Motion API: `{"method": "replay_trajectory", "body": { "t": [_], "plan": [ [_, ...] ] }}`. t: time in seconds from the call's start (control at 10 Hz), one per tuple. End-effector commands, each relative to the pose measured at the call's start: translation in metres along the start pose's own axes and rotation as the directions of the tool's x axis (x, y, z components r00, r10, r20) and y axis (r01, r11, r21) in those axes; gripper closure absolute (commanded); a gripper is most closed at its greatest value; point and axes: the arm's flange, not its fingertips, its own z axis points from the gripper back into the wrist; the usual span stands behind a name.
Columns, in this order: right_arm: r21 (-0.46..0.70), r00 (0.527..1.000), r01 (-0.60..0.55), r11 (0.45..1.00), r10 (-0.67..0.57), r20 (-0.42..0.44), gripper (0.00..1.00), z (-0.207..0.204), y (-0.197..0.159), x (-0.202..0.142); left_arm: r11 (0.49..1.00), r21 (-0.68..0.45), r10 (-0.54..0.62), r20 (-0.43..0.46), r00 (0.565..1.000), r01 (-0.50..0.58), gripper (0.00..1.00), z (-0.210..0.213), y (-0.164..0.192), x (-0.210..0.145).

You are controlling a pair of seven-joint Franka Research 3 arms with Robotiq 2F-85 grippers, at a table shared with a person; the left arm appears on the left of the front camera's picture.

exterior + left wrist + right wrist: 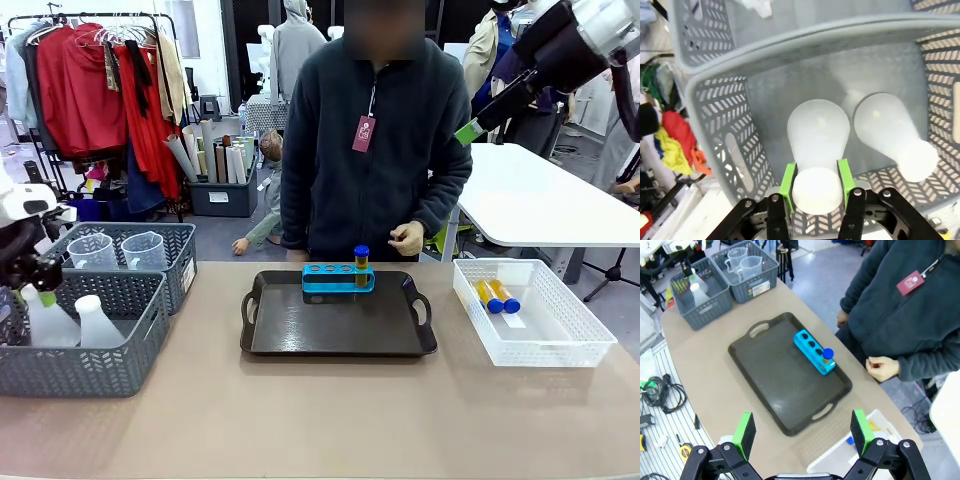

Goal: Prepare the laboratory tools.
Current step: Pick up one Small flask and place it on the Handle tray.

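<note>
Grey basket (720,125): loose flask (887,132) | left gripper (815,181) clamps other flask (817,127) | right gripper (803,431) wide

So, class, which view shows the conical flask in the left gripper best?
Left wrist view: the left gripper clamps the conical flask close up. Front view half-hides it behind the mesh basket; right wrist view: tiny.

Left end effector (816,184) points down, gripping; right end effector (803,431) high, spread wide.

Rack (338,278) on tray (330,328), between baskets (90,372) and bin (548,352)
</note>
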Motion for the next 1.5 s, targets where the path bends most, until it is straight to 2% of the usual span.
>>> {"method": "replay_trajectory", "body": {
  "t": [0.0, 0.4, 0.7, 0.9, 1.1, 1.2, 1.4],
  "plan": [
    [0.0, 1.0, -0.002, 1.0, 0.002, 0.002, 0.0, 0.001, 0.001, 0.0, 1.0, 0.005, 0.0, 0.015, 1.0, 0.0, 1.0, 0.042, -0.016, 0.004],
    [0.0, 1.0, -0.002, 1.0, 0.002, 0.002, 0.0, 0.001, 0.001, 0.0, 0.994, 0.085, -0.076, 0.081, 0.994, 0.069, 1.0, 0.141, -0.045, 0.015],
    [0.0, 1.0, -0.002, 1.0, 0.002, 0.002, 0.0, 0.001, 0.001, 0.0, 0.979, 0.112, -0.187, 0.165, 0.968, 0.17, 1.0, 0.21, -0.083, 0.031],
    [0.0, 1.0, -0.002, 1.0, 0.002, 0.002, 0.0, 0.001, 0.001, 0.0, 0.967, 0.149, -0.232, 0.188, 0.954, 0.205, 1.0, 0.25, -0.106, 0.039],
    [0.0, 1.0, -0.002, 1.0, 0.002, 0.002, 0.0, 0.001, 0.001, 0.0, 0.955, 0.185, -0.264, 0.179, 0.948, 0.231, 1.0, 0.271, -0.12, 0.038],
    [0.0, 1.0, -0.002, 1.0, 0.002, 0.002, 0.0, 0.001, 0.001, 0.0, 0.956, 0.146, -0.282, 0.201, 0.938, 0.256, 1.0, 0.28, -0.122, 0.036],
    [0.0, 1.0, -0.002, 1.0, 0.002, 0.002, 0.0, 0.001, 0.001, 0.0, 0.961, 0.154, -0.26, 0.204, 0.944, 0.232, 1.0, 0.267, -0.123, 0.034]
  ]
}}
